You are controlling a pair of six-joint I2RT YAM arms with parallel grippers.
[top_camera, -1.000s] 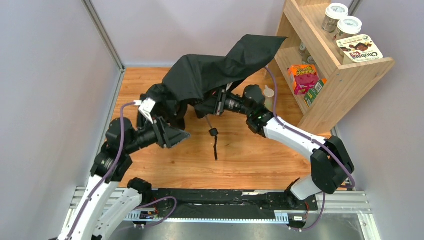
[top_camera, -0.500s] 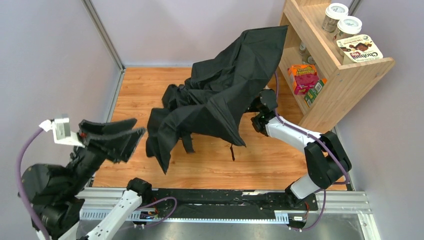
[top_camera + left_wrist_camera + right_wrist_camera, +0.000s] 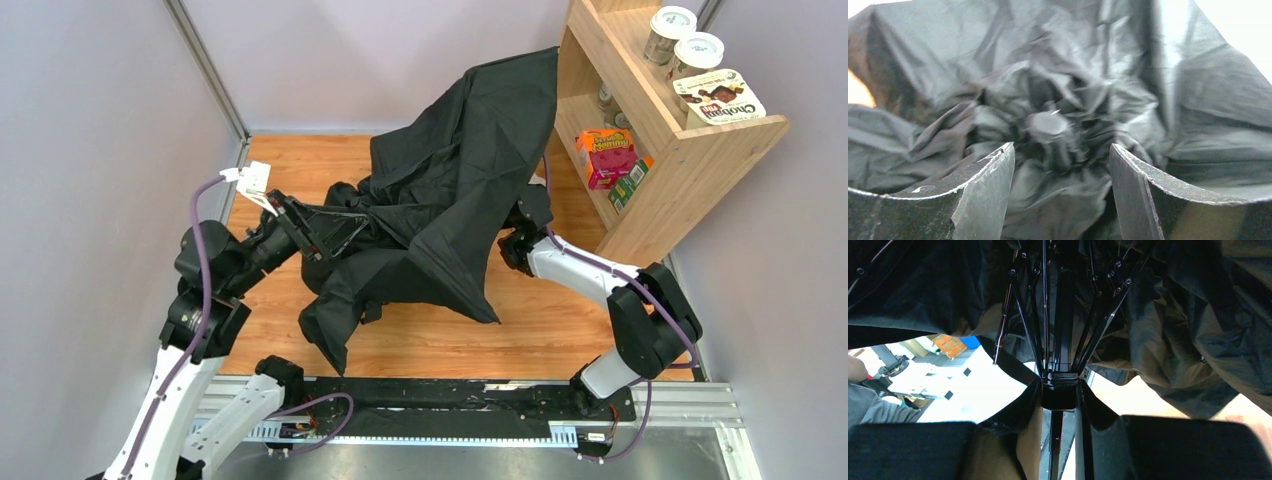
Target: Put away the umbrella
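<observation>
The black umbrella stood half collapsed above the table, its matte canopy crumpled and draped, one panel peaking toward the back right, loose folds hanging front left. From beneath, thin black ribs converged on the shaft's runner.

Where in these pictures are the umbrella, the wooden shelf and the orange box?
umbrella [image 3: 450,190]: top view, canopy fabric.
wooden shelf [image 3: 690,175]: top view, side panel.
orange box [image 3: 607,155]: top view, printed front.

The umbrella canopy hides the right gripper from overhead.
</observation>
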